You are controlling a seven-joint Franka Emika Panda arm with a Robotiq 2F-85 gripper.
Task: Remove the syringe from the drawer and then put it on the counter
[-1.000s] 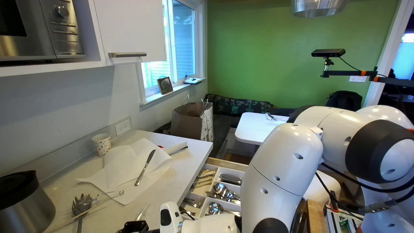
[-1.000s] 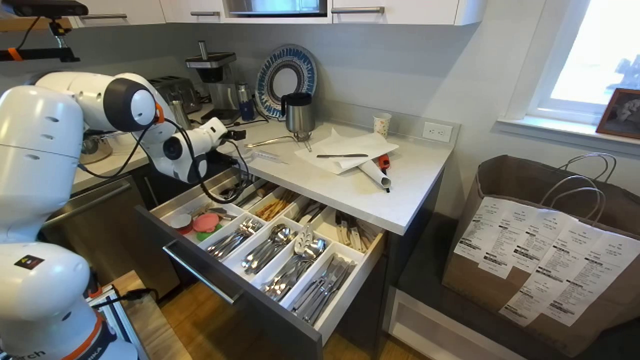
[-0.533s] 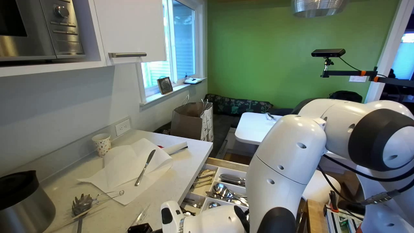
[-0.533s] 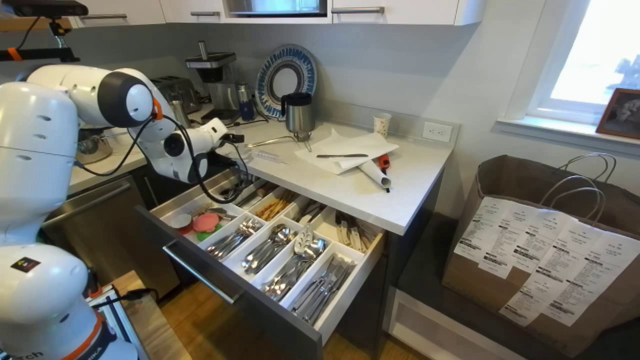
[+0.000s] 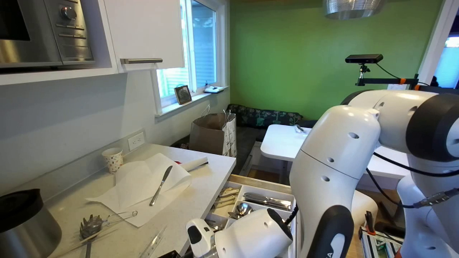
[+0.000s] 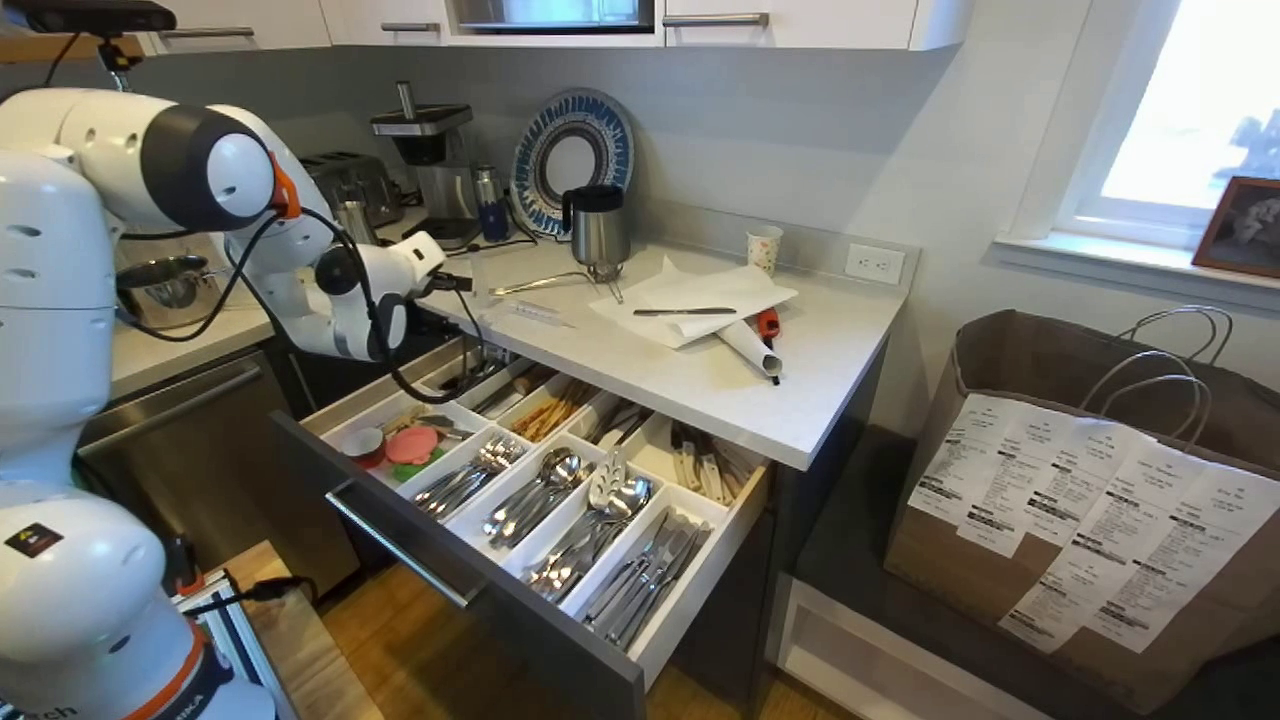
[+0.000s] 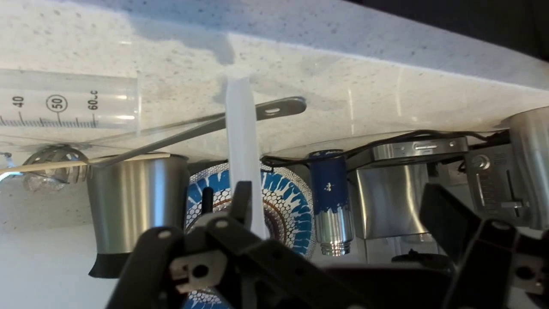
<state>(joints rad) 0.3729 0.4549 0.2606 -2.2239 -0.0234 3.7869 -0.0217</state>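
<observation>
The clear syringe (image 7: 68,101), with its scale markings, lies on the pale counter (image 7: 180,56) at the left of the wrist view. In the exterior views the syringe (image 6: 540,313) lies near the counter's front edge, and the same syringe (image 5: 153,243) shows at the bottom. My gripper (image 7: 343,210) stands open, apart from the syringe, with nothing between its fingers. Behind its left finger a whitish narrow piece (image 7: 242,141) stands upright on the counter. The drawer (image 6: 690,610) is pulled out below, full of cutlery. In an exterior view my gripper (image 5: 170,255) is mostly cut off.
On the counter are a steel jug (image 6: 600,230), a pasta server (image 5: 91,226), white paper (image 6: 690,290) with a knife (image 6: 685,312), and a paper cup (image 6: 764,248). A blue bottle (image 7: 329,184) and a patterned plate (image 6: 572,160) stand at the back. A paper bag (image 6: 1080,500) stands beside the counter.
My arm has drawn back, the gripper sliding a little away from the syringe. More of the syringe shows now, and the upright whitish piece shows beside the gripper. The drawer has not moved.
</observation>
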